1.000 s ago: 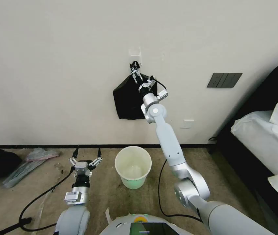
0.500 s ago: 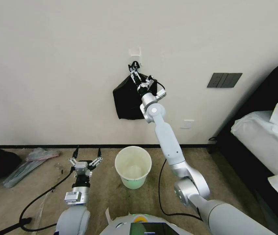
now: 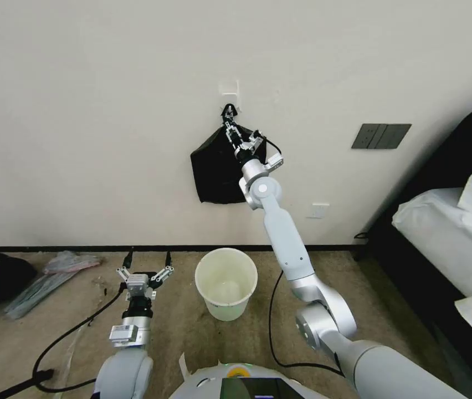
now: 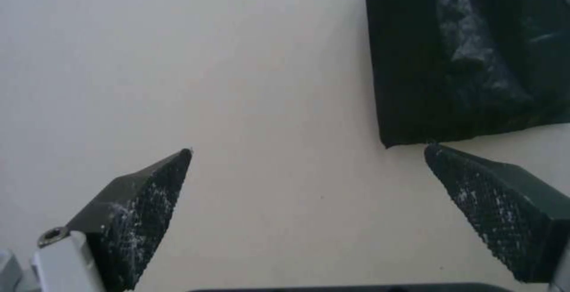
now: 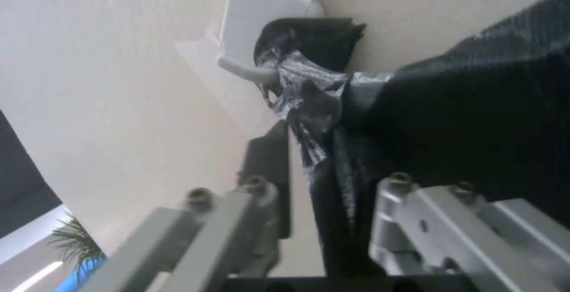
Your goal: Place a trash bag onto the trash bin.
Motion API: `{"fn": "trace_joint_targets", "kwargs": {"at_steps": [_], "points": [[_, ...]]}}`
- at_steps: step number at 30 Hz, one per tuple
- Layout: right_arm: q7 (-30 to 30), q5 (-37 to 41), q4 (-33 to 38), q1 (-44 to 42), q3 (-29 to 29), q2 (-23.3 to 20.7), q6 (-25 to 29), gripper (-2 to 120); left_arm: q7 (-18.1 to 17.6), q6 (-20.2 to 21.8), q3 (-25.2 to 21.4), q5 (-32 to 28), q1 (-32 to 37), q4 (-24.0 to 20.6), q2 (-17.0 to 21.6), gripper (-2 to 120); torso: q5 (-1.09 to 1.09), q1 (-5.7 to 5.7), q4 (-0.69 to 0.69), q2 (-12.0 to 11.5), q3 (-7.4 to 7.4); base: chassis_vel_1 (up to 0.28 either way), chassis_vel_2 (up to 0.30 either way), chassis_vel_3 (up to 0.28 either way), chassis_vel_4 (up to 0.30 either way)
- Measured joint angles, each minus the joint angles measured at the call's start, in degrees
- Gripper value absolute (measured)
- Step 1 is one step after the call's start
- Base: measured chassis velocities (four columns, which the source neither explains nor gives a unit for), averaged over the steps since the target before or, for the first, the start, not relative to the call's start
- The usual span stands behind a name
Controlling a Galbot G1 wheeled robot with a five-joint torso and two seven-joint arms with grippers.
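Head view: trash bin (image 3: 226,289) w/ bare inside, on carpet (image 3: 191,338).

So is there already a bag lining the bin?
No, in the head view the trash bin stands bare on the floor, its cream inside showing, with no liner.

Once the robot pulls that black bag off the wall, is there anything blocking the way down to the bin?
Nothing visible. The trash bag hangs on the wall with the right gripper at its top; the trash bin stands open on the floor below. The left gripper waits beside it, apart.
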Motion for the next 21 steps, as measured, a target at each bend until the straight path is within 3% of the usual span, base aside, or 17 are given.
{"fn": "trace_joint_targets", "kwargs": {"at_steps": [4,10,14,21], "points": [[-0.1,0.0,0.7,-0.3,0.2,0.0,0.1,9,0.0,0.0,-0.1,-0.1,0.1,0.1,0.0,100,0.0,0.0,0.0,0.0,0.0,0.0,0.0,0.0,0.0],[-0.1,-0.3,1.5,-1.1,0.3,0.0,0.1,8,0.0,0.0,0.0,-0.1,-0.1,0.2,-0.1,100,0.0,0.0,0.0,0.0,0.0,0.0,0.0,0.0,0.0],[-0.3,-0.6,1.9,-1.6,0.2,0.0,0.2,17,0.0,-0.1,0.1,-0.1,-0.2,0.3,-0.2,100,0.0,0.0,0.0,0.0,0.0,0.0,0.0,0.0,0.0],[-0.5,-0.6,2.2,-2.0,0.2,0.0,0.1,42,0.0,-0.1,0.1,-0.1,-0.1,0.5,-0.2,100,0.0,0.0,0.0,0.0,0.0,0.0,0.0,0.0,0.0]]}}
